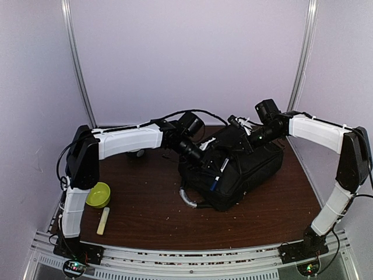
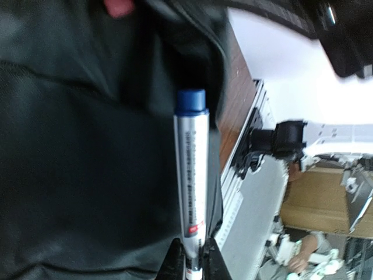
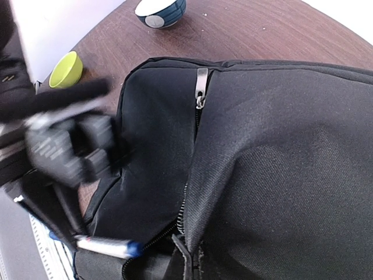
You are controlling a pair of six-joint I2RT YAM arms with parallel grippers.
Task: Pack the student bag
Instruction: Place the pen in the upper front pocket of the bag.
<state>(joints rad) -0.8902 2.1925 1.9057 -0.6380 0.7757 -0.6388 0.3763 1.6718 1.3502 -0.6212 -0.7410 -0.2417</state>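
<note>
1 marker [image 2: 191,163] clamped in left claw [image 2: 192,261] | right claw [image 3: 185,262] closed at student bag [image 3: 280,175] edge

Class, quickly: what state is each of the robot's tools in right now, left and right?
Left tool: closed on a blue-capped marker.
Right tool: closed, apparently pinching the student bag by its zipper edge.
</note>
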